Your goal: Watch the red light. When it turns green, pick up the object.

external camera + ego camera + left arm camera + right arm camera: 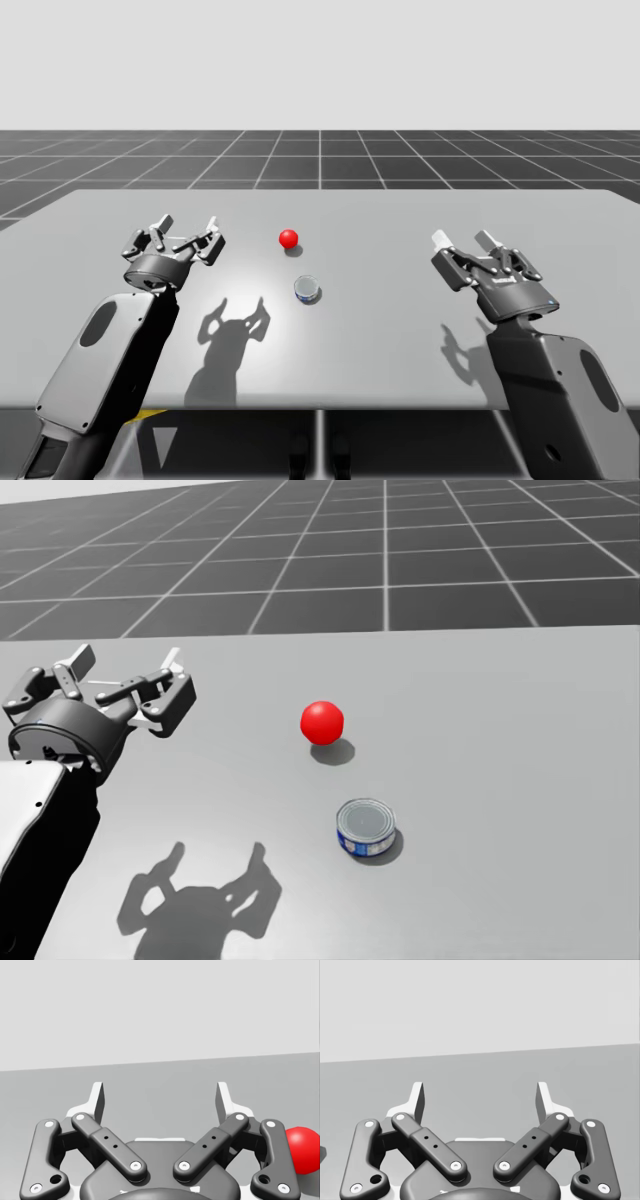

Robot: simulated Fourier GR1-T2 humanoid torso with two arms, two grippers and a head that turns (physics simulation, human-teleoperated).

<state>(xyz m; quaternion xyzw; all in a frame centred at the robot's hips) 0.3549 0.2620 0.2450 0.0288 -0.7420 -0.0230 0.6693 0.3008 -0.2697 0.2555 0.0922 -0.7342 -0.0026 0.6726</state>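
Saw a small round can (366,828), silver on top and blue round the side, standing on the gray counter (520,780) near the red light (322,722). Held left fingers (98,1102) and right fingers (418,1102) wide apart, both well away from the can.

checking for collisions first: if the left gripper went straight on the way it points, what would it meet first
Probably nothing, judging by the left wrist view: the open left gripper faces plain table between its fingers. The red light sits beside it, out of line.
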